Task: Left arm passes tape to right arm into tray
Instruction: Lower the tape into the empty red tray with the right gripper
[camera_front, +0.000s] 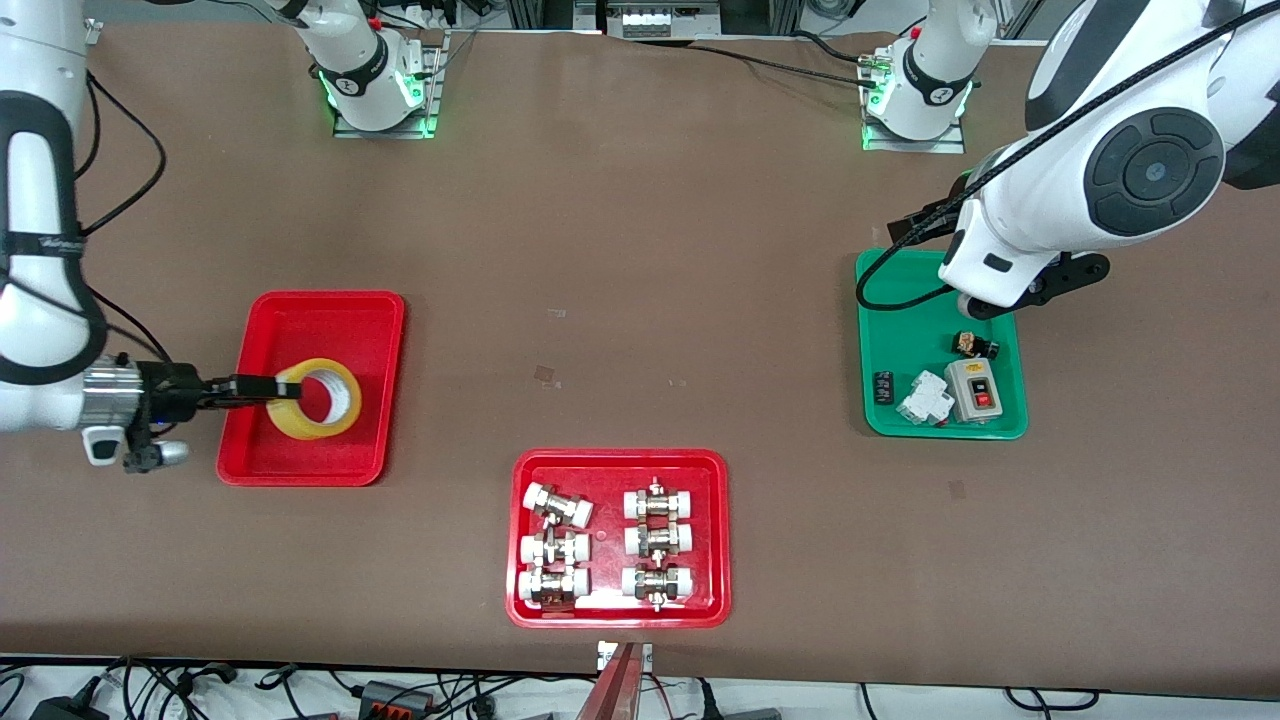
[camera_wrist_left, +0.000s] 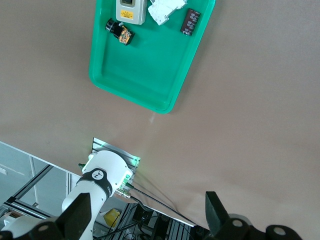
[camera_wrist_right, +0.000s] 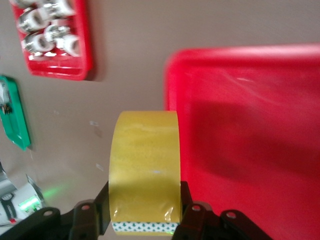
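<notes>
I see my right gripper (camera_front: 262, 388) clamped on the tape (camera_front: 314, 398), holding it over the tray (camera_front: 300, 455); whether the roll touches the tray floor I cannot tell. My left gripper (camera_wrist_left: 145, 220) waits with fingers apart above the green tray (camera_front: 885, 345).

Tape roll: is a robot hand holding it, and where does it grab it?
Yes. The right hand grips the tape across its wall, at the side of the ring, over the tray. The left hand holds nothing, open above the table.
</notes>
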